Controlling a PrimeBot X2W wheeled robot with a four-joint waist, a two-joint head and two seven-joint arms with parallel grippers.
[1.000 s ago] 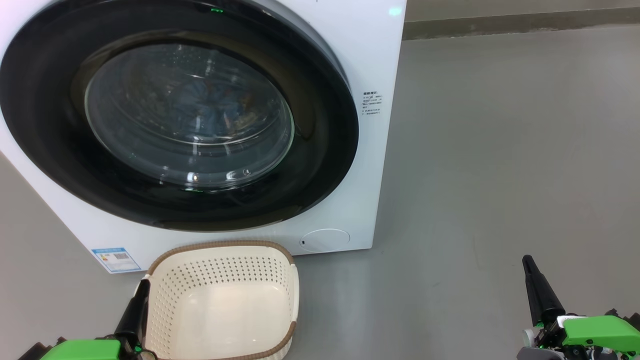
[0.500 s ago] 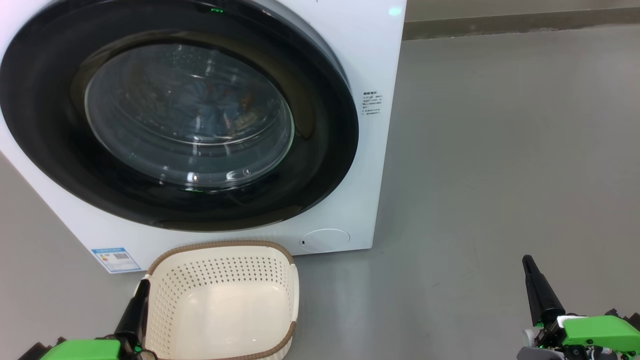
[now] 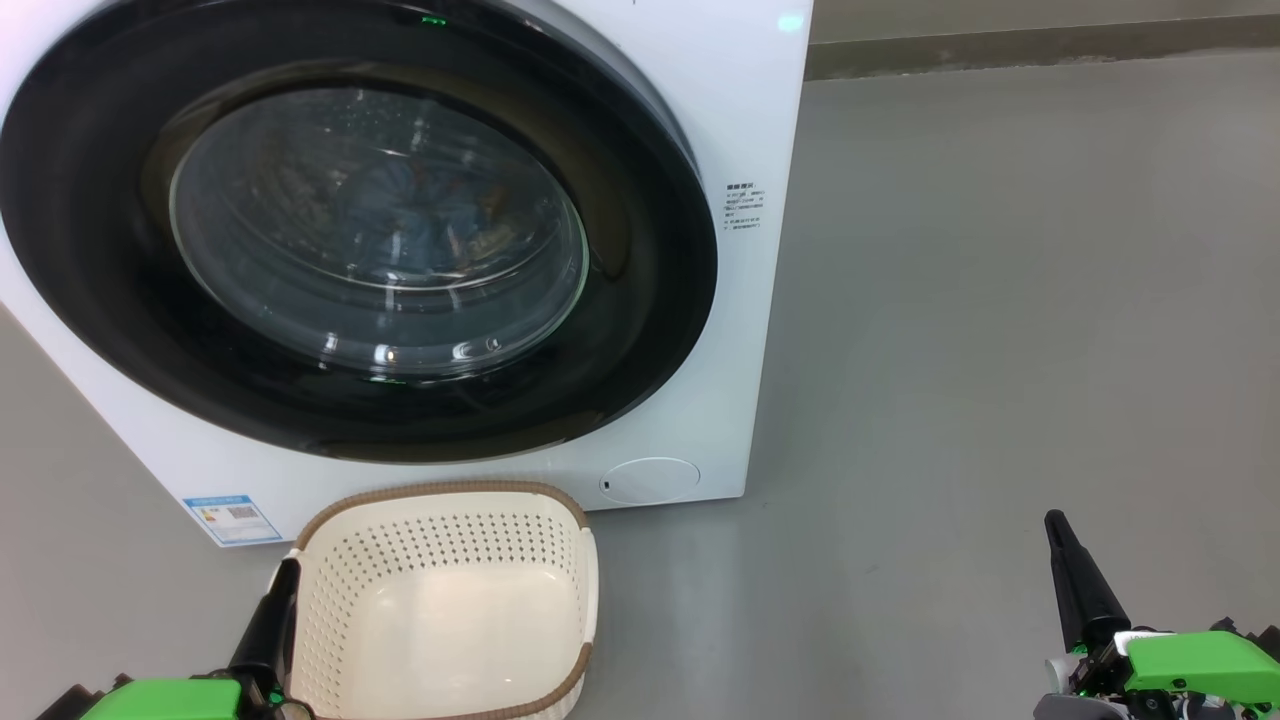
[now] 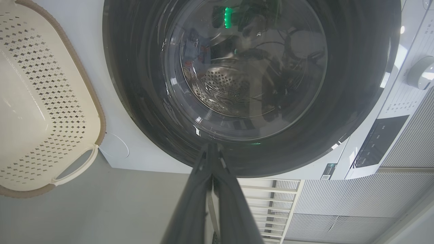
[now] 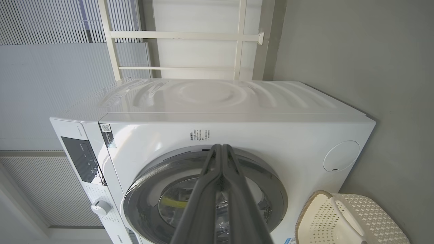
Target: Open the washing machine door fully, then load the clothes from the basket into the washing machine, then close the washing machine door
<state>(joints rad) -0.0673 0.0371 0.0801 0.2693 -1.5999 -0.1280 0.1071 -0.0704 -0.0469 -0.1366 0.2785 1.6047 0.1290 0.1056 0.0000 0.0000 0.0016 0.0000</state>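
Basket (image 3: 440, 540) sits low on the left, on the floor (image 3: 950, 300) just in front of the washing machine (image 3: 745, 130). It has nothing in it. The left hand (image 3: 287, 572) is right beside its left rim, fingers pressed tight together, holding nothing.

Next comes the washing machine door (image 3: 350, 270). It looks shut, flat against the white front. Through its glass you can see the clothes (image 3: 420, 212) inside, something blue.

Far to the right, the right hand (image 3: 1054, 522) hangs over bare floor, pinched shut too, with nothing in it.

So the job looks about done. To finish well, check the black ring sits flat all round. If not, push gently on the ring, not the glass.
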